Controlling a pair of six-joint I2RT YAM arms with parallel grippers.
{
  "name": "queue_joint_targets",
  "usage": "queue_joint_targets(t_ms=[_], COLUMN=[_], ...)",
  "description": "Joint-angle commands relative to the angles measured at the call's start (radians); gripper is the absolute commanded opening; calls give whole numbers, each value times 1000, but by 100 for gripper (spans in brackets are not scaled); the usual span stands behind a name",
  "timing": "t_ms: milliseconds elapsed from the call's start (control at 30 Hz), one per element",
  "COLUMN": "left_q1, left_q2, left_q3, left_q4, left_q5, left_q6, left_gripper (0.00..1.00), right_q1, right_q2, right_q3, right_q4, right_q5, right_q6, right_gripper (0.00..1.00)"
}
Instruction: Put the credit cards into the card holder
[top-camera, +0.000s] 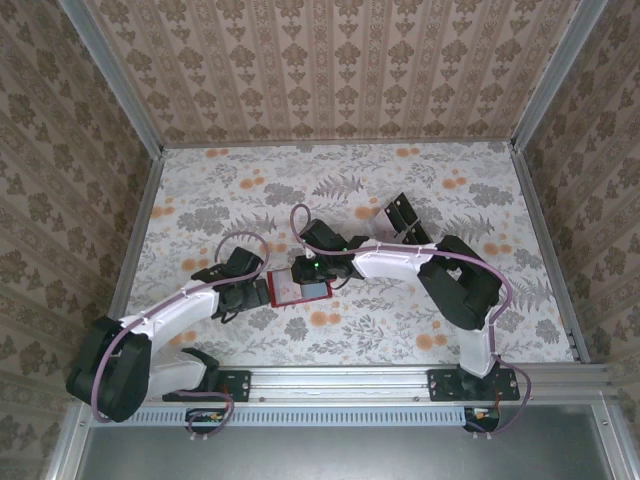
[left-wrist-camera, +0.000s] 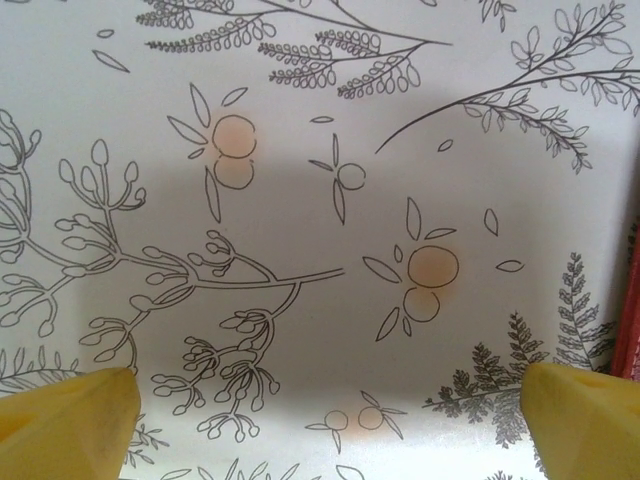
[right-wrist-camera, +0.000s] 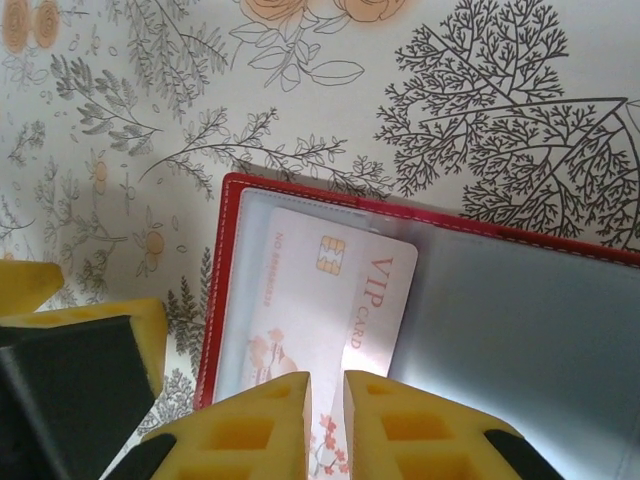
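Flower-printed cloth (top-camera: 350, 175) over the table, patterned wallpaper on three sides. Near the middle of the overhead view, between the two arms: card holder (right-wrist-camera: 520, 320), lying open and flat, red rim, grey lining. Pale pink credit card (right-wrist-camera: 320, 300), chip and "VIP CARD" lettering face up, partway into the clear pocket at the holder's left side, near end reaching toward the bottom of the right wrist frame.

Right gripper (right-wrist-camera: 327, 385) at bottom centre of that frame, over the card's near end, fingers pressed almost together with only a thin slit between. Apparently nothing clamped, the card seen face-on, not edge-on. Left gripper (left-wrist-camera: 327, 410) spread wide over bare cloth, holding nothing, the holder's red edge just at the right border of the left wrist frame.

Probable step: seating the card fully. Push with the closed tips low and shallow, straight along the pocket toward the upper part of the frame. Keep pressure light to avoid buckling the card or sliding the holder across the cloth. Brace the red edge with the left gripper if needed. Watch for a corner catching on the pocket lip.

Dark flat pieces (top-camera: 400, 213) farther back, right of centre: possibly more cards, too small to tell.
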Motion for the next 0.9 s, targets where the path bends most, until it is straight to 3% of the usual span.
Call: queue_joint_targets(t_ms=[0,867], left_q1=[8,3], left_q2=[15,106], left_q3=[33,34], left_q4=[5,48], left_q5=[-17,2], left_q6=[24,31], left_gripper=[100,100], right_q1=[4,17], right_q2=[35,118], right_q3=[29,67], right_q4=[-33,13], right_q5=[6,-65], right_q6=[-18,34], right_gripper=[17,15])
